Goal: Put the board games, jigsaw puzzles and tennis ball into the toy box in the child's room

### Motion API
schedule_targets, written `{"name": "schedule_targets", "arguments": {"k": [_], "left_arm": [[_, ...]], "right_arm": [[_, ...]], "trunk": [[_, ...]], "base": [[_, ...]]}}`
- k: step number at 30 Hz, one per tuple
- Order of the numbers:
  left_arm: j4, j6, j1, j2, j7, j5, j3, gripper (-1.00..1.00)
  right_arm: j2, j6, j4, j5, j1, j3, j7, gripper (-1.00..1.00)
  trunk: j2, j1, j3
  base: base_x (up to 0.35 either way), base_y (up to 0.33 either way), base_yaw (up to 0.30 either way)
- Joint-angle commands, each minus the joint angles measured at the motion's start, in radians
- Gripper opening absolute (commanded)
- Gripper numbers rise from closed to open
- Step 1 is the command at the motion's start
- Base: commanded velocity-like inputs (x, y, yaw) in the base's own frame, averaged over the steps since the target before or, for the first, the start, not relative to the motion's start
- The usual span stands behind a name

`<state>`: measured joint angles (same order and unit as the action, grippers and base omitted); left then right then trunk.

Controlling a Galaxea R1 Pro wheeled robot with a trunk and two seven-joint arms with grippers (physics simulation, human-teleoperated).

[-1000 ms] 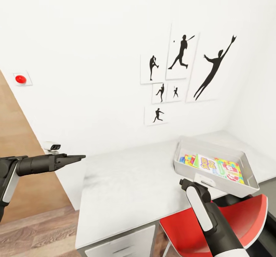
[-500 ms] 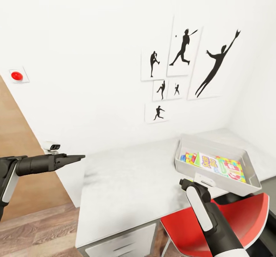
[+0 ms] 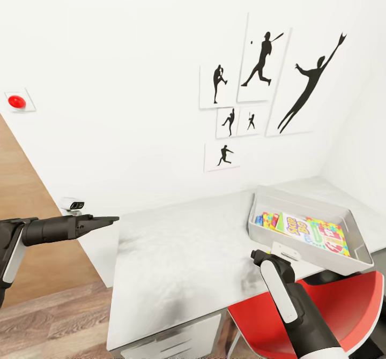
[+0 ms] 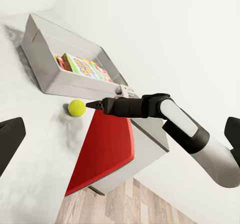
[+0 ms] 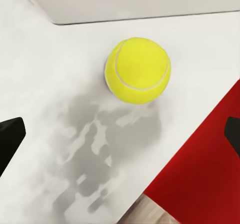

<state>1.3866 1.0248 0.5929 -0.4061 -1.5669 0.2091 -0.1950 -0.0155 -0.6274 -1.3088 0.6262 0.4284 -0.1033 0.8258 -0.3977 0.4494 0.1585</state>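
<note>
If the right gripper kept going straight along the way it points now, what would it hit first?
Most likely the tennis ball, which lies ahead of the right gripper on the table, just outside the toy box. Depth is unclear; it might meet the tabletop first.

Little could be read with certainty. The lid of a board game [image 3: 301, 229] lying in the toy box [image 3: 313, 256], just beyond the right gripper [image 4: 95, 104], carried large purple letters, too small and blurred to make out
</note>
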Motion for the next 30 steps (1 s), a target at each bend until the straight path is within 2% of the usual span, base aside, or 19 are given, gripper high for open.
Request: {"name": "schedule_targets", "arguments": {"k": [1,14,30], "left_arm": [[0.000,0.011,0.001,0.000,-0.004,0.000,0.000,1.00],[0.000,0.011,0.001,-0.002,-0.004,0.000,0.000,1.00],[0.000,0.010,0.001,-0.001,-0.004,0.001,0.000,1.00]], "right_arm": [[0.000,-0.003,-0.001,0.007,0.001,-0.001,0.009,1.00],[0.000,-0.003,-0.001,0.007,0.001,-0.001,0.009,1.00],[0.000,-0.003,-0.001,0.007,0.001,-0.001,0.009,1.00]], "trunk": [[-0.002,0.001,0.004],[-0.002,0.001,0.025],[-0.002,0.001,0.051]], "base": [[0.008,-0.005,0.000],[0.061,-0.059,0.000],[0.078,0.030,0.000]]}}
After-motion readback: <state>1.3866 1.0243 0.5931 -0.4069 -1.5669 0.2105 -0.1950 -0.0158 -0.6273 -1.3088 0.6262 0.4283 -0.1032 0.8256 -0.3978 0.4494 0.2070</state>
